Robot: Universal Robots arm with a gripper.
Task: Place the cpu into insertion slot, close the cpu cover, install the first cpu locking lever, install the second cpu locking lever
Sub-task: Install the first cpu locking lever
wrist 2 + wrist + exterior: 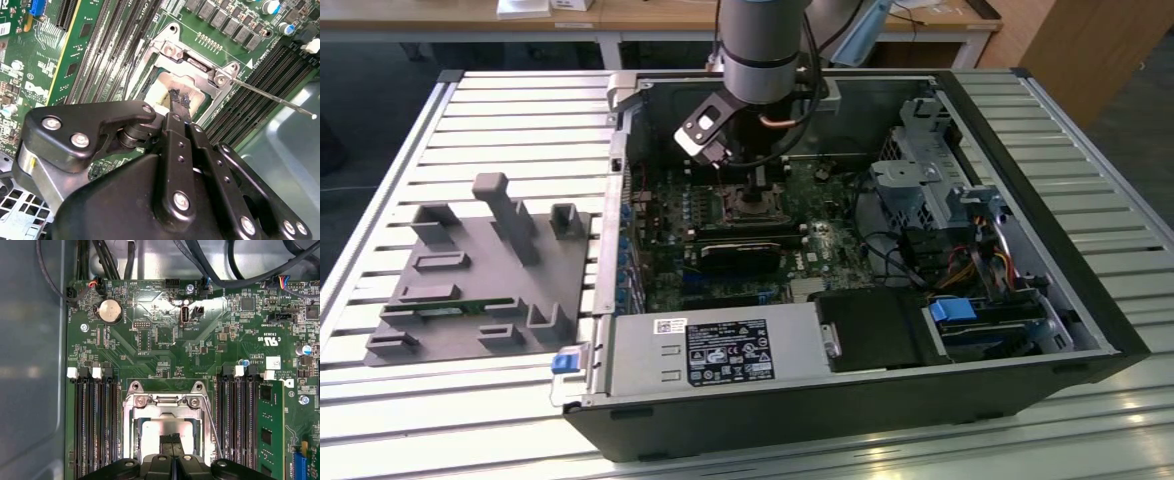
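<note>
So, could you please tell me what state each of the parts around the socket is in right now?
cpu cover: lowered flat.
cpu: seated beneath it, face showing through its window.
locking lever: unlatched, rod sticking out sideways.
pincer: shut, tips at the cpu's face.
computer case: side open.

Print-covered black label on power supply; white silkscreen markings on motherboard.
</note>
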